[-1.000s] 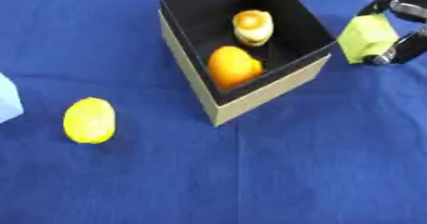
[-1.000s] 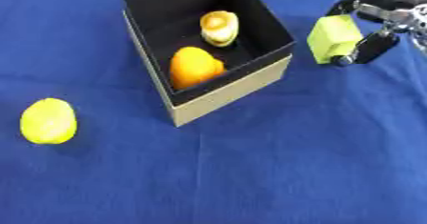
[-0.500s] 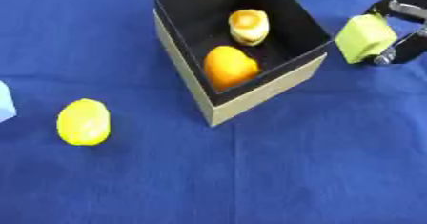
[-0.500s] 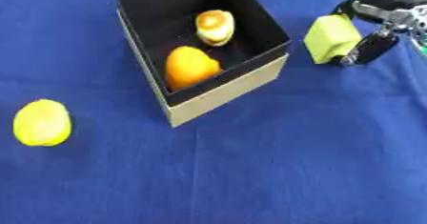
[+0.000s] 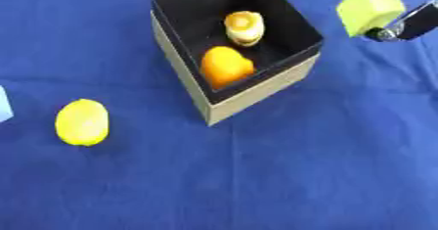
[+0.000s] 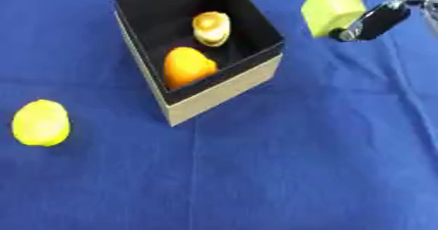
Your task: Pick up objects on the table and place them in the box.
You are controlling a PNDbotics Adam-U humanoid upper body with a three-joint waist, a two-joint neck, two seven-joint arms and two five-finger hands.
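Observation:
A black-lined cardboard box (image 5: 256, 99) stands at upper centre and holds an orange (image 5: 225, 66) and a small yellow-and-white round thing (image 5: 244, 27). At the upper right, my right hand (image 6: 376, 19) is shut on a yellow-green block (image 6: 332, 8), held just right of the box and above the cloth. A yellow lemon (image 5: 82, 122) lies on the blue cloth at the left. My left hand shows in neither view.
A pale blue thing (image 5: 4, 105) pokes in at the left edge, beside the lemon. Blue cloth (image 5: 282, 175) covers the whole table, and the box's near corner points toward me.
The whole picture has slid slightly left, so the camera moved. The block in my right hand sits higher and a little farther from the box's right rim than before.

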